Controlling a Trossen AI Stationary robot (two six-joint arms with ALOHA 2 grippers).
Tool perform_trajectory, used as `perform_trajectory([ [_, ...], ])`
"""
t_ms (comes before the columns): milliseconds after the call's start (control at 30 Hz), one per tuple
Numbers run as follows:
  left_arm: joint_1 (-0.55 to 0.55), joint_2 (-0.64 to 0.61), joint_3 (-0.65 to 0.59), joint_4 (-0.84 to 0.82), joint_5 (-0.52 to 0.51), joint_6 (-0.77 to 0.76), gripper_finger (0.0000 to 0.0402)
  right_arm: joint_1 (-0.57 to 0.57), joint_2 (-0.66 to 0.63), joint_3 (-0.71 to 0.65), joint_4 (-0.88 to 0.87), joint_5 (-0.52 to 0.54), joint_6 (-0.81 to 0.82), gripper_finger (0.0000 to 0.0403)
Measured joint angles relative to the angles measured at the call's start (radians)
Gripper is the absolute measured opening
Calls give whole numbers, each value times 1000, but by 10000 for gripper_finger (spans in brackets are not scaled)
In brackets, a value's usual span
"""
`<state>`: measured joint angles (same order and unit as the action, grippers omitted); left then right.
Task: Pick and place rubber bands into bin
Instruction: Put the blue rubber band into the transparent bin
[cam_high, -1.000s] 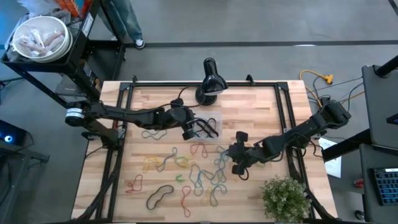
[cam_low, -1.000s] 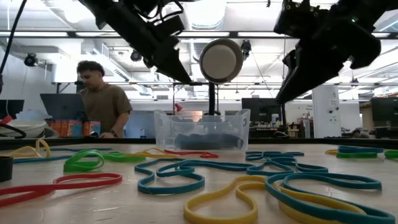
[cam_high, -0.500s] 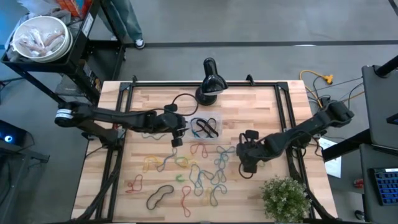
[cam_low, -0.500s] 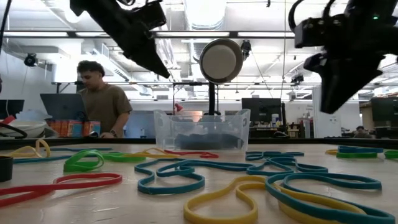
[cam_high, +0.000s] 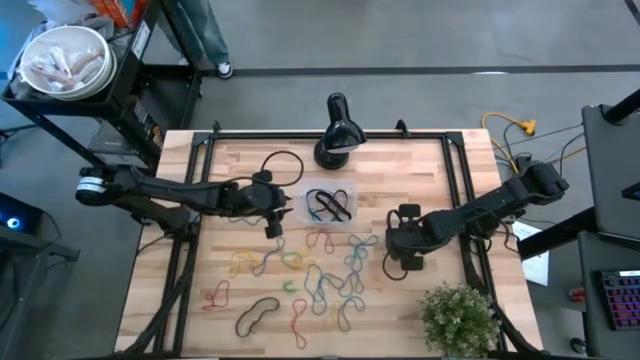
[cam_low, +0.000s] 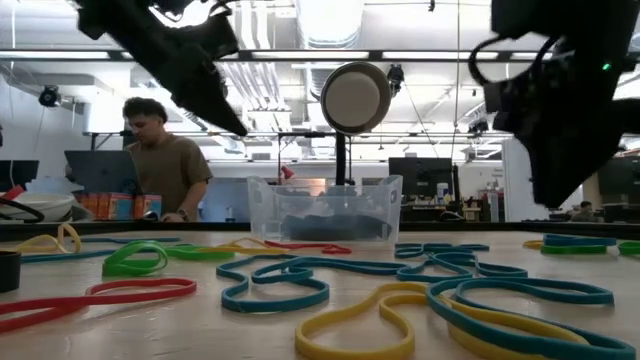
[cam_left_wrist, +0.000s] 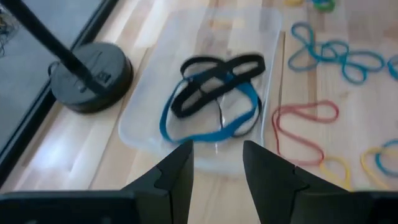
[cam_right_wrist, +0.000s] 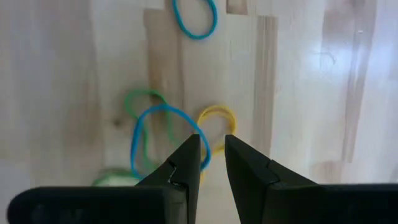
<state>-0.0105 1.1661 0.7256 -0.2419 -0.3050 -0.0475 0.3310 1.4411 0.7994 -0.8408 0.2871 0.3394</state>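
High view: left tool (cam_high: 277, 226) beside bin (cam_high: 329, 206)

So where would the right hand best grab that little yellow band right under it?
Probably from straight above, pinching one side of the yellow band. It lies flat on the table as a thin open loop, so there is nothing to grip from the side. The strand away from the overlapping blue band looks safest. The right hand hovers just over it, fingers slightly apart.
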Motion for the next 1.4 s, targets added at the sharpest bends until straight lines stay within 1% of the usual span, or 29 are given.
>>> perform_trajectory([
  [100, -3, -20, -16, 13, -1, -7, 124, -22, 17, -15, 7, 0, -4, 68],
  [167, -4, -39, -27, -7, -1, -19, 124, -30, 23, -21, 27, -1, -12, 68],
  [233, -5, -48, -27, 16, -1, -22, 124, -37, 26, -24, 24, -6, -29, 68],
  [300, -5, -65, -37, -2, -2, -21, 124, -38, 31, -25, 45, -19, -44, 68],
  [533, -5, -93, -77, 61, -1, -25, 124, -38, 36, -45, 63, -35, -71, 68],
  [867, -6, -119, -92, 58, -1, -27, 124, -37, 49, -81, 125, -55, -77, 68],
  [1067, -6, -118, -91, 61, -2, -27, 124, -37, 50, -106, 141, -52, -40, 67],
  [1167, -5, -118, -91, 61, -2, -27, 124, -37, 49, -108, 143, -52, -28, 59],
  [1333, -5, -118, -92, 69, -2, -27, 124, -37, 49, -108, 144, -51, -28, 18],
  [1400, -5, -118, -92, 69, -2, -27, 124, -37, 47, -108, 144, -51, -25, 11],
])
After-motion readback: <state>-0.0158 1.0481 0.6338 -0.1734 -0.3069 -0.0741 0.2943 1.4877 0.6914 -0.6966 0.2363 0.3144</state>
